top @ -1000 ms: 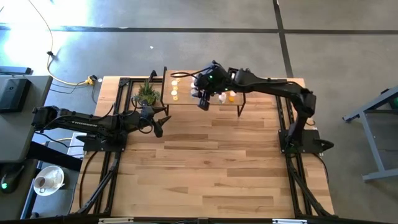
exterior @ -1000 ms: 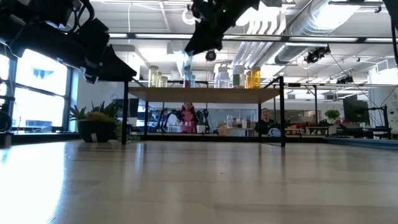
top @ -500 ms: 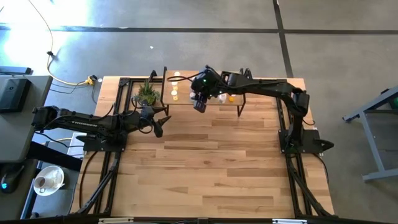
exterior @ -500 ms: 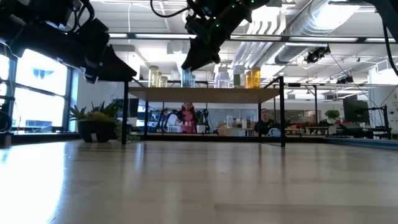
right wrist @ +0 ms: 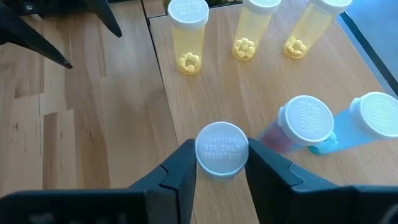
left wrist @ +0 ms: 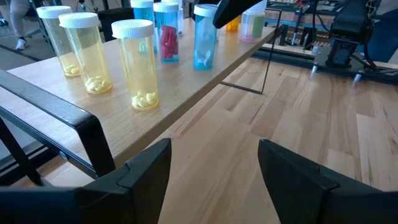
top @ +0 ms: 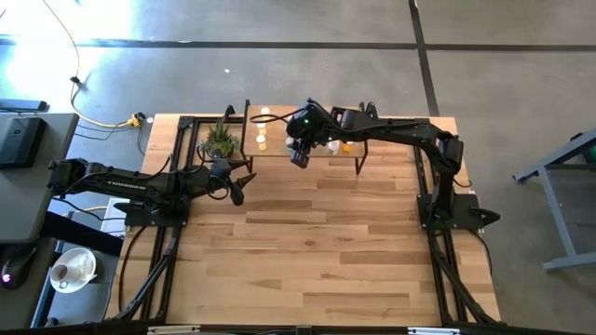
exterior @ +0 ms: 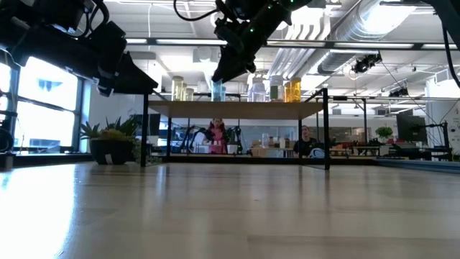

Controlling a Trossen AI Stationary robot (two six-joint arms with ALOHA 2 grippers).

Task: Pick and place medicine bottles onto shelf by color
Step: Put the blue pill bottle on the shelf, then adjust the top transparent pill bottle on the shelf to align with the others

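Observation:
The shelf (top: 275, 149) stands at the table's far side and carries the medicine bottles: yellow ones (right wrist: 188, 31) toward its left end, blue ones (right wrist: 305, 121) in the middle, orange ones (top: 346, 144) to the right. My right gripper (right wrist: 222, 171) is over the shelf's near edge, shut on a blue bottle (left wrist: 205, 34) that stands upright on the shelf top. My left gripper (left wrist: 214, 168) waits open and holding nothing, above the table left of the shelf, pointing at it. My right gripper pinches the blue bottle's white cap (right wrist: 222, 148) between its two fingers, one on each side of the cap. The fingers come slanting down from the table's right and near side. The bottle stands upright with its base on the shelf top (exterior: 237, 108).
A small green potted plant (top: 220, 140) stands on the table just left of the shelf. Two other blue bottles (right wrist: 373, 118) stand close beside the held one. The wide plank tabletop (top: 317, 251) stretches toward the near edge.
My right gripper has come down and a little toward the table's left with the blue bottle. The bottle hung tilted above the shelf a second ago; it now stands upright on the shelf top. It has kept still for the last half second.

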